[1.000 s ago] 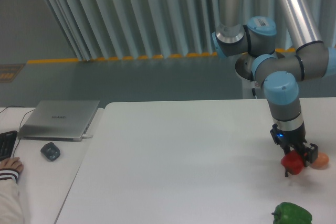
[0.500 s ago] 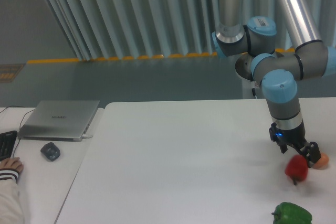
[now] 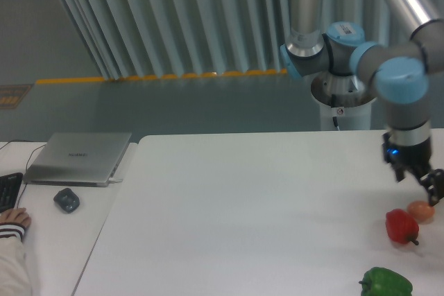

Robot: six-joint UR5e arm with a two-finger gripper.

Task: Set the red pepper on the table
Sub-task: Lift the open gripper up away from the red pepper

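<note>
jaws hang open and empty above red pepper (image 3: 402, 226) lying on table (image 3: 243, 220).

My gripper (image 3: 424, 181) hangs well above the orange-pink fruit (image 3: 420, 210), which touches the red pepper (image 3: 401, 226) and blocks its right flank. The green pepper (image 3: 386, 283) crowds the front. Bare table (image 3: 243, 220) spreads leftward.

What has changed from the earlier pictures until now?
The claw let go of the red pepper, rose and moved right, away from it. The pepper now lies free on the table, slightly right of its earlier place, beside the orange fruit. The green pepper, laptop and mouse stayed as they were.
</note>
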